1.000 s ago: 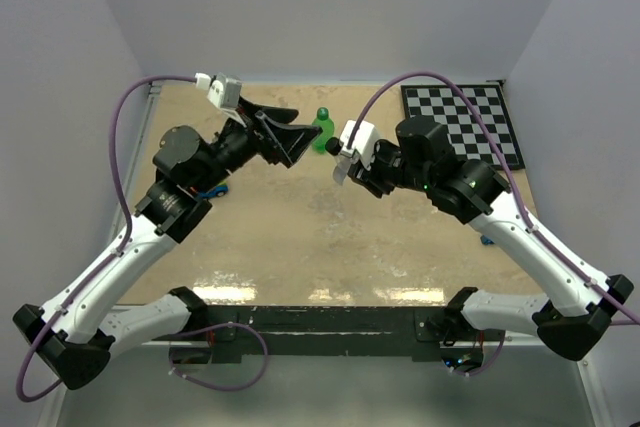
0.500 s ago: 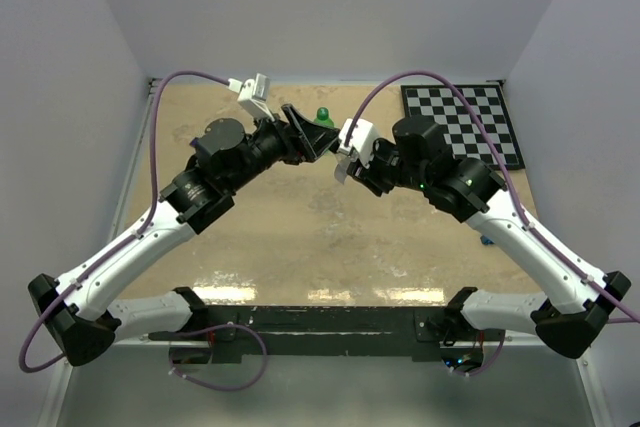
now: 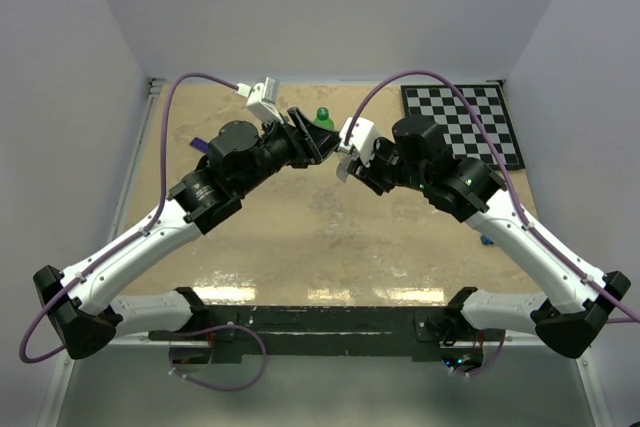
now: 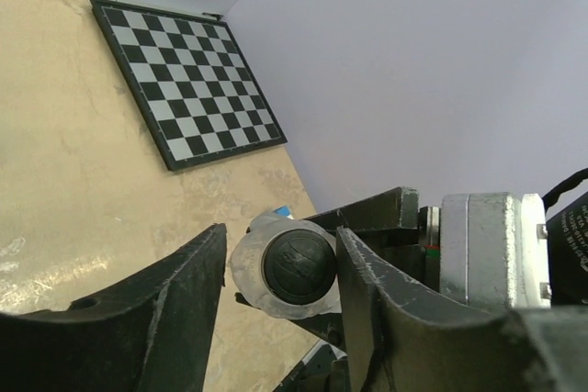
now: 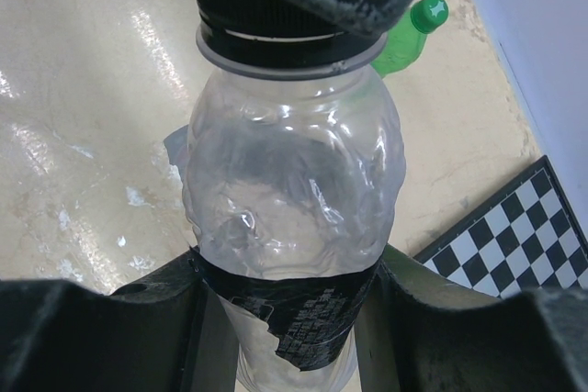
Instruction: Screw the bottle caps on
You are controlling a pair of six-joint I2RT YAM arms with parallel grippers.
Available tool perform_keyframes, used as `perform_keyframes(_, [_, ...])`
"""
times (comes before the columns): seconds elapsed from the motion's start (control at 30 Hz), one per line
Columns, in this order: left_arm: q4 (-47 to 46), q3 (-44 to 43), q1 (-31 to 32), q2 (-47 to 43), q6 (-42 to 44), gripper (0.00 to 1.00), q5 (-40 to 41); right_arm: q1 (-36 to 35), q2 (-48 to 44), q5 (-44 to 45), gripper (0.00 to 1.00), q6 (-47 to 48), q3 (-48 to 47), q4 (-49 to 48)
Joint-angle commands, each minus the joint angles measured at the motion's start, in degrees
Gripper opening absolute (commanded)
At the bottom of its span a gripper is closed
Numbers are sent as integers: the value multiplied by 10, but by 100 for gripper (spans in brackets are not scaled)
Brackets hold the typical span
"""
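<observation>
**Both caps seated; the black 1 yet to be proven tight**

Nearest the arm bases, the right gripper [image 5: 289, 319] was clamped on the clear bottle [image 5: 289, 181], 1 finger on each side of its dark label band [image 5: 308, 341]. It held the bottle off the table [image 3: 300, 247], neck pointing toward the left arm.

At that neck sat the black cap [image 4: 299, 263], square on the threads, with the grey neck ring showing just beneath it. The left gripper [image 4: 280, 250] had its jaws apart and straddling the cap. In the left wrist view 1 finger [image 4: 367, 309] touched the cap's edge, while a sliver of neck ring showed between the cap and the other finger. So the jaws looked not yet closed on it. How far the cap was wound down could not be read from any view.

Beyond the 2 grippers, toward the back of the table, was the green bottle [image 5: 400, 48] with the green cap [image 5: 429, 13] on its neck. Neither gripper was near it. It stood upright. Farther right lay a checkerboard [image 4: 184, 71], well apart from the work.

By my reading, 1 of the 2 caps was finished, or at least fitted. The second was placed, and what was left was to grip it and twist it home against the right arm's hold. Its tightness was unconfirmed.
</observation>
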State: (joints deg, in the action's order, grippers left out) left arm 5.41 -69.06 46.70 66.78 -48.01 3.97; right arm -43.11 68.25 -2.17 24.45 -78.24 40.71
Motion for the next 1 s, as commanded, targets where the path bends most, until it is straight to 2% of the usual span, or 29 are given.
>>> perform_keyframes(0.0, [-9, -18, 6, 7, -13, 52, 1, 0, -1, 13, 0, -6, -11, -25])
perform_keyframes(0.23, [-8, -19, 13, 18, -22, 51, -6, 0, 2, 20, 0, -7, -12, -27])
perform_keyframes(0.3, [-9, -20, 13, 19, -22, 47, -8, 0, 2, 21, 0, -8, -11, -29])
perform_keyframes(0.43, [-8, -22, 14, 19, -16, 22, -10, 0, 3, 20, 0, -8, -10, -30])
perform_keyframes(0.5, [-7, -25, 14, 18, -8, 5, -9, 0, 2, 20, 0, -9, -9, -31])
perform_keyframes(0.53, [-8, -25, 14, 17, -3, 0, -10, 0, 2, 20, 0, -9, -8, -30])
perform_keyframes(0.7, [-44, -20, 13, 2, 79, 0, -57, 0, -7, -26, 0, -10, -11, -24])
perform_keyframes(0.8, [-101, -4, 8, -16, 149, 0, -102, 0, -15, -77, 0, -8, -17, -16])
perform_keyframes(0.87, [-125, 7, -4, -30, 196, 0, -155, 0, -20, -125, 0, -3, -19, -12])
perform_keyframes(0.97, [-153, 18, -34, -41, 258, 0, -286, 0, -24, -193, 0, 9, -26, -3])
